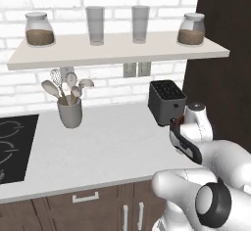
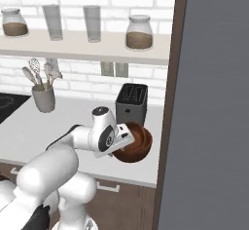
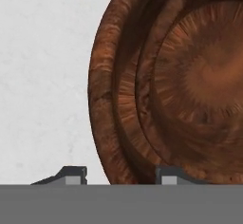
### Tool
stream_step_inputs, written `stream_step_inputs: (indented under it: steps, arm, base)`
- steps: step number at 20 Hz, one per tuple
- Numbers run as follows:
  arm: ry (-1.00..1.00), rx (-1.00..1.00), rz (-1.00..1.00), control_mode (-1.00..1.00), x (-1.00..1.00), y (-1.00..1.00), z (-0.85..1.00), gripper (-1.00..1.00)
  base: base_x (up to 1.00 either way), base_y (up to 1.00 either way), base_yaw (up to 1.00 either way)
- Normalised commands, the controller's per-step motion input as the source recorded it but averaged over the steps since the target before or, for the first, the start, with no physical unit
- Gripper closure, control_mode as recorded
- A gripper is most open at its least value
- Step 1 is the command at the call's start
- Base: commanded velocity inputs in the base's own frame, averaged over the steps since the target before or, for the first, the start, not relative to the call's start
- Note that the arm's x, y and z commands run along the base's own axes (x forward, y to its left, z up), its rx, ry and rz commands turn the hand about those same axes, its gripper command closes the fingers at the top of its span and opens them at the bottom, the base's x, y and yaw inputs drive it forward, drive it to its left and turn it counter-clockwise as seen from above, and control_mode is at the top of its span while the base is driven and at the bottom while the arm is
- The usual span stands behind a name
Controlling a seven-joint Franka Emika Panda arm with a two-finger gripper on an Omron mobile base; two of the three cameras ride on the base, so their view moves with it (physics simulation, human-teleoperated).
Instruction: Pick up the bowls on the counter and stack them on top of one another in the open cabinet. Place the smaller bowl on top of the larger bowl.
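Observation:
A wide, glossy reddish-brown bowl [image 2: 137,146], by its width the larger bowl, sits on the pale counter [image 2: 29,126] near its front edge, just in front of the black toaster [image 2: 131,102]. My gripper [image 2: 125,139] reaches down onto the bowl's left rim. In the hand view the bowl [image 3: 190,85] shows concentric rings inside, and my gripper [image 3: 123,175] straddles its rim: one fingertip [image 3: 73,174] stands outside over the counter [image 3: 42,76], a small gap from the wall, and the other fingertip [image 3: 171,173] is inside. The smaller bowl and the cabinet's inside are out of view.
A grey utensil cup [image 1: 70,111] with spoons stands at the back left, by the black stove top [image 1: 12,147]. Above it, a wall shelf [image 1: 117,49] carries jars and glasses. A tall dark panel [image 2: 214,102] closes off the right side, right next to the bowl.

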Motion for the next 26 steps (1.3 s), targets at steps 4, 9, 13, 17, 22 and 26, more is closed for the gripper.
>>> stream_step_inputs:
  steps: [4,9,13,17,22,26]
  arm:
    - [0.0,0.0,0.01,-1.0,-0.18,0.0,0.35,1.0]
    - [0.0,-0.03,0.14,-1.0,-0.32,0.01,0.95,1.0]
    - [0.01,-0.18,0.3,-1.0,-0.53,0.24,1.0,1.0]
    - [-0.02,-0.13,0.19,-1.0,-0.57,0.2,0.96,1.0]
    - [-0.06,-0.04,0.03,-1.0,-0.67,0.38,0.96,1.0]
    - [-0.15,0.0,0.01,-1.0,-0.53,0.5,1.0,1.0]
  base:
    - [0.0,0.0,0.0]
    - [0.0,0.0,0.0]
    - [0.0,0.0,0.0]
    - [0.0,0.0,0.0]
    - [0.0,0.0,0.0]
    - [0.0,0.0,0.0]
